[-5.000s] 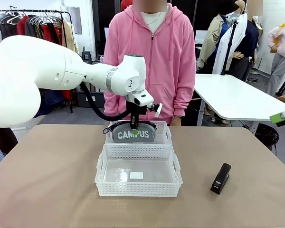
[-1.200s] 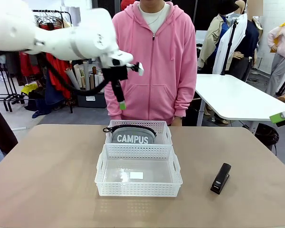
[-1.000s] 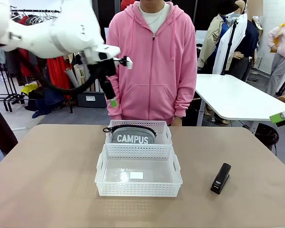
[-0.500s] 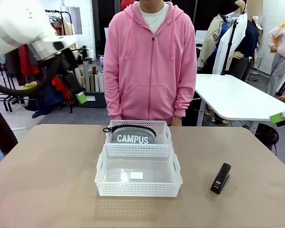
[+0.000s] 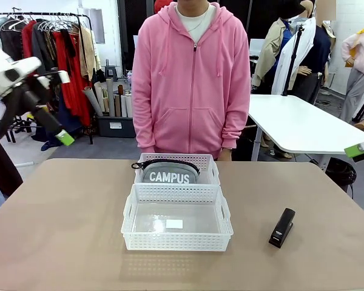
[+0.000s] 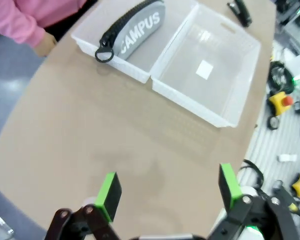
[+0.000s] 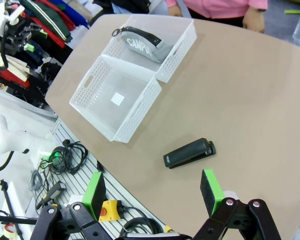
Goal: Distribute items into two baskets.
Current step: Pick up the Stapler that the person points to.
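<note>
While both of my arms are hanging back from the tan bench, my left pincer is hovering at the left edge of the front view, raised clear of the benchtop. In its own wrist view its green pads are standing wide apart at the bottom of the frame, gripping nothing and framing bare bench. My right pincer is likewise gaping fully and carrying nothing, hanging high over the bench edge at the bottom of its wrist view.

The grey soft zip pouch with white "CAMPUS" lettering and black cord is lying in the farther white perforated plastic basket, in the middle of the front view, just in front of a person in a pink hooded top. The nearer matching white basket is touching it end to end and is holding just a small white label. The small black stapler is lying on the bench at the lower right, well apart from both baskets.
</note>
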Motion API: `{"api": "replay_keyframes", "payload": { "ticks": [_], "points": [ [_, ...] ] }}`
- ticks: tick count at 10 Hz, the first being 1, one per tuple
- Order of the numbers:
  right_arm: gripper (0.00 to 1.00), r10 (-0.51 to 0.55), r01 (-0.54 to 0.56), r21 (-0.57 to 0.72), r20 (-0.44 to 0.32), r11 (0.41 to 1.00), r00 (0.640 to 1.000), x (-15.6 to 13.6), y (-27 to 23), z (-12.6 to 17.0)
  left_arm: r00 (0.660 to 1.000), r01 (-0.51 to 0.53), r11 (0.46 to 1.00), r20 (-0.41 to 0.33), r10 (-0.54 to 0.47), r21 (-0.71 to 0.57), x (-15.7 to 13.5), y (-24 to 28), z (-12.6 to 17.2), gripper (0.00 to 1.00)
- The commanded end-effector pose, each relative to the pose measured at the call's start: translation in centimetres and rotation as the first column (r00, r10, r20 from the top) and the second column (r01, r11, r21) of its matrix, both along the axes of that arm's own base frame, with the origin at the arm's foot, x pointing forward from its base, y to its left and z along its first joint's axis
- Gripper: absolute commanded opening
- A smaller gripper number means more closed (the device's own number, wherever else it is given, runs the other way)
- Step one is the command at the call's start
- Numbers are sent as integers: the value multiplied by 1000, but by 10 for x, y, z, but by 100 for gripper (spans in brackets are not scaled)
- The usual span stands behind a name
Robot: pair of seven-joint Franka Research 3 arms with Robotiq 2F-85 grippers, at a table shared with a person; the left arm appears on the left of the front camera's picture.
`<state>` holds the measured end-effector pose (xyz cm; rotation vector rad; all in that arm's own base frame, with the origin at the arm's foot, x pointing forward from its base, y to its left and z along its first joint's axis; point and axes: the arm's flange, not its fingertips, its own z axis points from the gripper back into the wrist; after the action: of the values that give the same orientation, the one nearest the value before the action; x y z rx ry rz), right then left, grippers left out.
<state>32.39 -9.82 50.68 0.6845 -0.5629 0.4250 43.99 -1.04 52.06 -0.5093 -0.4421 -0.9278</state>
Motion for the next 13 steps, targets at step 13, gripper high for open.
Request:
{"api": "replay_keyframes", "payload": {
  "ticks": [13],
  "points": [
    [100,5,-5,13,16,1000,1000,1,-1,1,997,-25,995,65,31,-98,-47,32,-18,100]
  ]
}}
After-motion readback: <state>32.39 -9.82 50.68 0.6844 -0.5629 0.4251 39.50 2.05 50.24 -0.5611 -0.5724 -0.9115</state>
